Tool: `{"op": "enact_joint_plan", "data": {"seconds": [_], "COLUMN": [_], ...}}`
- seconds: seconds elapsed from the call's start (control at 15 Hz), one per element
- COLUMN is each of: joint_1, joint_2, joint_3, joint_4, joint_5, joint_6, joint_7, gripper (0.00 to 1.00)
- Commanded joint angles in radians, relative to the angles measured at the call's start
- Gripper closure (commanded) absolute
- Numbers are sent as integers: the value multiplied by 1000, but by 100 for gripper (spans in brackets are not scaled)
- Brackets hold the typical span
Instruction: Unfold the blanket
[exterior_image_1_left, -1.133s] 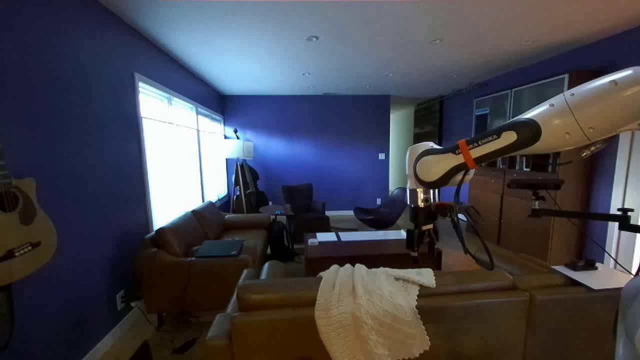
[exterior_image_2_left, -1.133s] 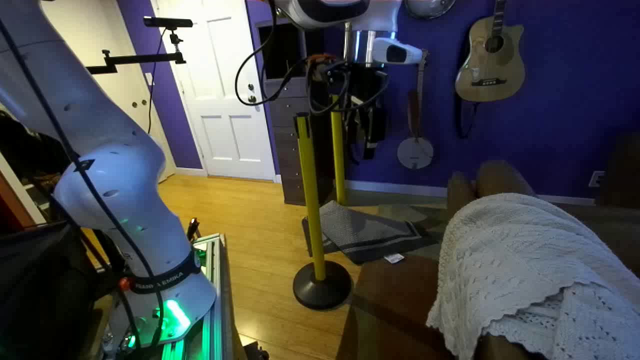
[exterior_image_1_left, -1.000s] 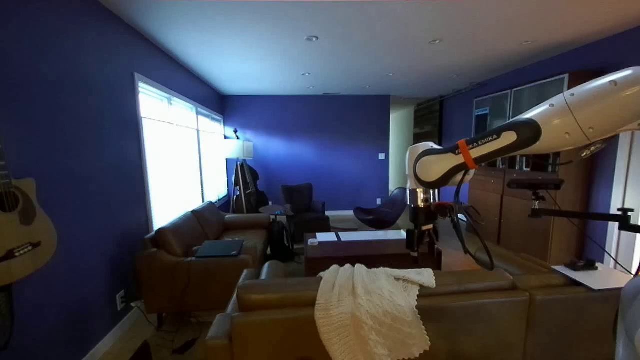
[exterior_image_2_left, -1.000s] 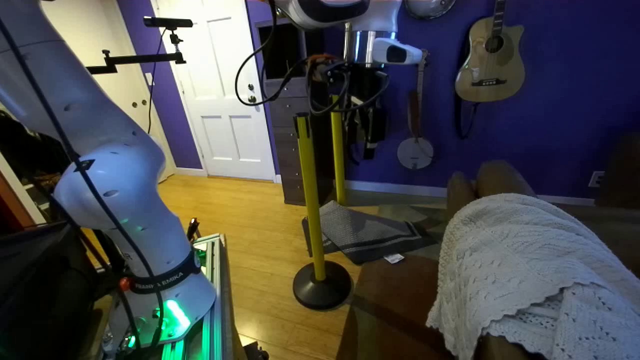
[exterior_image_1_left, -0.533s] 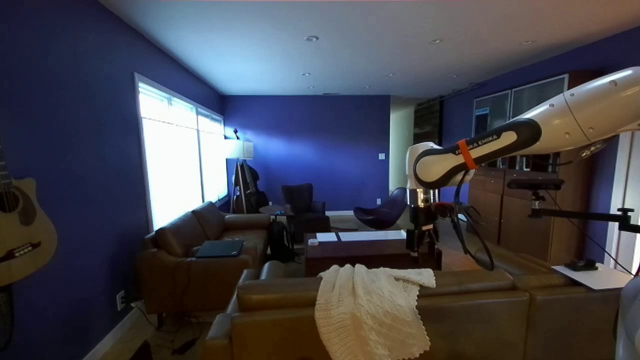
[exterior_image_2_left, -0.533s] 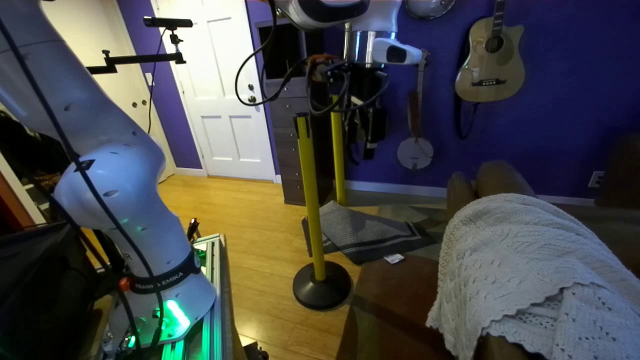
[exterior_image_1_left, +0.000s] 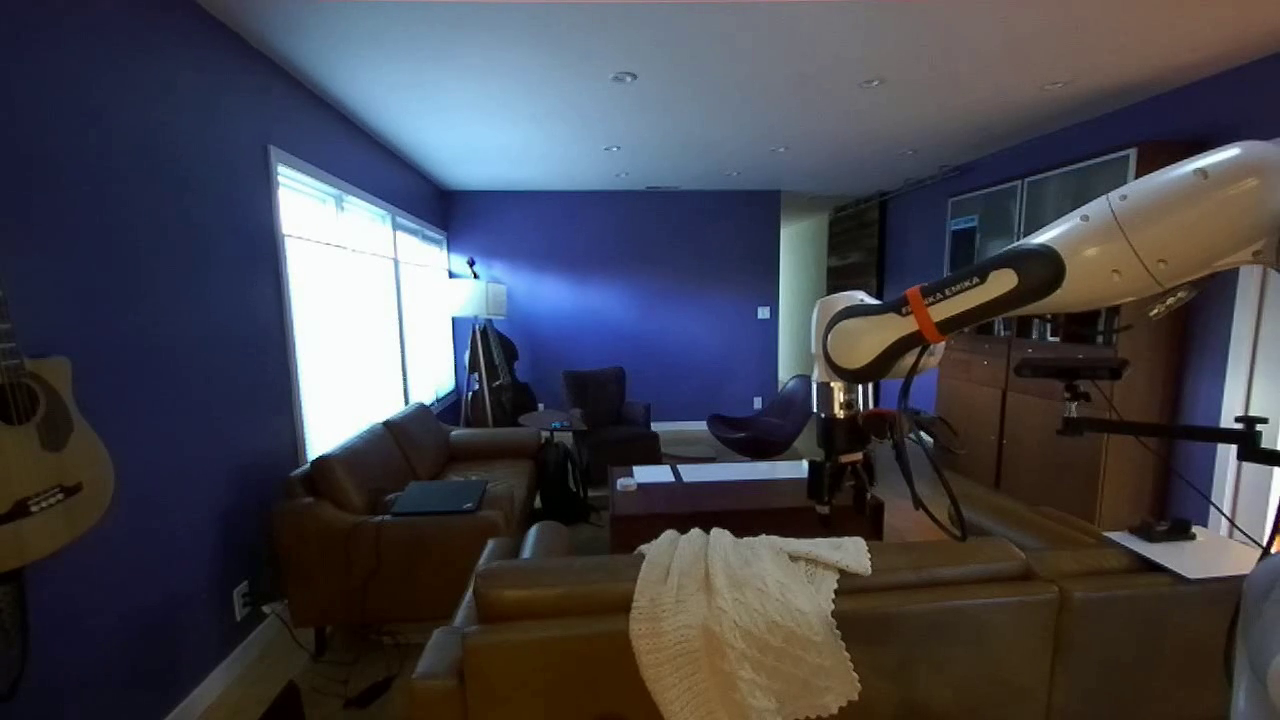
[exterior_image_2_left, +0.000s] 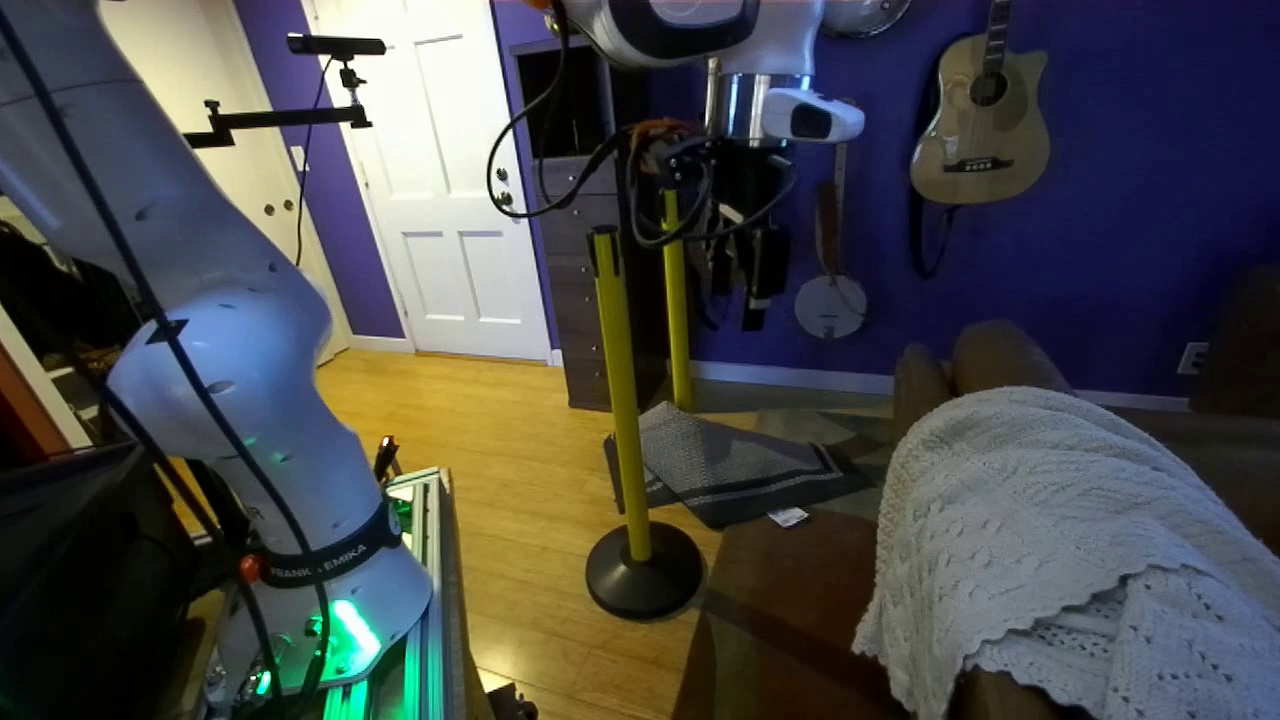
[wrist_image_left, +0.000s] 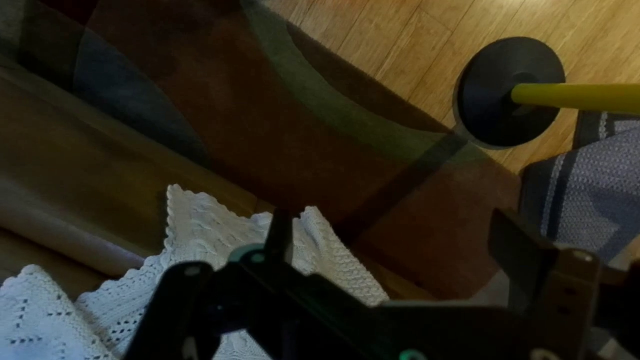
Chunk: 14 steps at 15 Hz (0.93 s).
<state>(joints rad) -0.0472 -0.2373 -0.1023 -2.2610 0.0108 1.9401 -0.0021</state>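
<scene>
A knit blanket (exterior_image_1_left: 740, 620) hangs over the back of a leather sofa (exterior_image_1_left: 950, 640).
The sofa holds it up, so it droops in folds. The claw (wrist_image_left: 390, 225) floats higher, not touching it, spread wide with nothing inside, I guess so it can pinch an edge.

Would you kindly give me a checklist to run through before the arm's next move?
Jaws open: ok, spread apart in the wrist view.
Jaws apart from the blanket: ok, a gap shows in both exterior views.
Blanket supported: ok, draped over the sofa back.
Jaws lined up with the blanket: not ok, the wrist view shows mostly rug between them.
Fold layers in the blanket: cannot tell, the lower ones are hidden.
</scene>
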Motion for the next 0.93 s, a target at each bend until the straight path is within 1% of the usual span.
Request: {"op": "enact_joint_plan", "data": {"seconds": [0.0,0.2,0.4,0.6,0.73,0.87], "joint_1": [-31,-54,-73,-96,-109,-126], "joint_2": [116,218,319,424,494,566], "joint_3": [-34,-64,-71,-52,-32,-8], "joint_4": [70,115,158,208,246,295], "joint_5": [64,145,249,323,341,353], "joint_6": [62,168,294,418,498,546], "joint_7": [-29,-48,-98,-186,-237,-259], "gripper": [0,0,0,0,0,0]}}
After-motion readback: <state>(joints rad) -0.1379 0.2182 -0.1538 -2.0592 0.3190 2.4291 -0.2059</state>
